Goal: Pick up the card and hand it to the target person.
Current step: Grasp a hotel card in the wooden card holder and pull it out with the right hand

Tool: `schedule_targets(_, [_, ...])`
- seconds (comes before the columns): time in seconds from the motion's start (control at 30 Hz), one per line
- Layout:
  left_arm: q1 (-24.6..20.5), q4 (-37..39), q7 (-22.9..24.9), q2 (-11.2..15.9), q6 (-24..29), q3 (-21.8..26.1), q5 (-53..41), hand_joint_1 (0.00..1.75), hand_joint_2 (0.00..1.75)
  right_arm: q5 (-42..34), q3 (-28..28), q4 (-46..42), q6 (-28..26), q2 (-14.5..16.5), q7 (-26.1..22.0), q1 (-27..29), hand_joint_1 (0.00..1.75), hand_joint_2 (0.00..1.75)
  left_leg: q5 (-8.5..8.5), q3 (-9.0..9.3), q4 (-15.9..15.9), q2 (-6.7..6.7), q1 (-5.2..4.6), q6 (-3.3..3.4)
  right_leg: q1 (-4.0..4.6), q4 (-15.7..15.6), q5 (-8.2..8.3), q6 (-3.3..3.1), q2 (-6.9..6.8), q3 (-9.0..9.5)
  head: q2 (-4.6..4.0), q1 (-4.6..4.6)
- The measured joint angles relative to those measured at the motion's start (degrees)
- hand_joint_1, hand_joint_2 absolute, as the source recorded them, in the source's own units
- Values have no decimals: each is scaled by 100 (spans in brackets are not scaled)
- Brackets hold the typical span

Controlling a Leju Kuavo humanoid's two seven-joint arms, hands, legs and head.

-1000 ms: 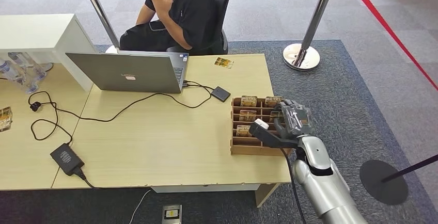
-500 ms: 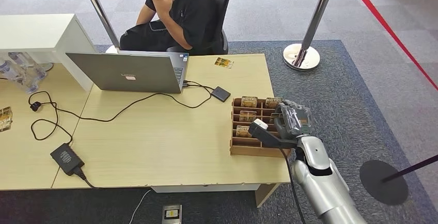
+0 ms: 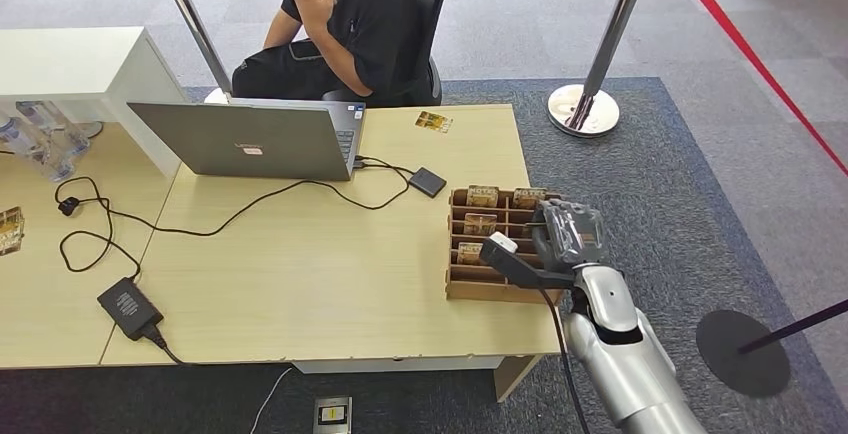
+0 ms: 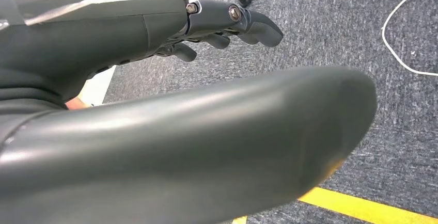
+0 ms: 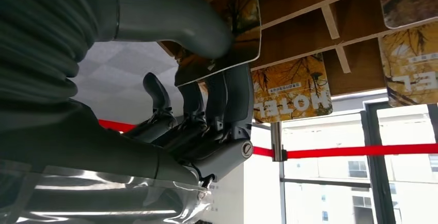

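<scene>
Pinching card [image 5: 222,38], right robot hand [image 3: 560,239] over wooden rack [image 3: 470,279].

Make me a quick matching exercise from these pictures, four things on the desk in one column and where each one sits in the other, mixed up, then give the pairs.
Things:
1. laptop
2. wooden card rack
3. power adapter
4. loose card

Places:
A. near front left edge of the desk
B. far edge of the desk, right of the laptop
C. right end of the desk, at the right hand
D. in front of the seated person

Pairs: 1-D, 2-C, 3-A, 4-B
</scene>
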Motion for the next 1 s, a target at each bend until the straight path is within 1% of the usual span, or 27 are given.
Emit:
schedule_targets(0.1, [0,0,-14,0,0,3,1,0,0,16,0,-37,-8,-2,2,13,161,175,1,1,0,0,0,0,0,0,0,0,0,0,0,0])
schedule_targets(0.23, [0,0,-20,0,0,4,-5,0,0,42,0,-69,-23,-15,3,14,163,175,2,1,0,0,0,0,0,0,1,-1,0,1,0,0])
schedule_targets(0.63, [-1,0,-54,0,0,5,-25,0,0,39,0,-162,-27,-81,1,43,163,175,2,-1,0,0,0,0,0,0,1,-1,0,-1,0,0])
schedule_targets(0.73, [-3,0,-61,0,-3,4,-33,0,0,27,0,-202,-26,-105,1,60,161,175,2,-1,0,-1,0,0,0,0,1,-1,0,-2,1,0])
schedule_targets(1.0, [-6,0,-89,0,-23,3,-47,0,0,-186,-11,-633,93,-261,-144,230,158,175,2,-2,0,0,0,0,0,0,1,-1,0,-4,0,1])
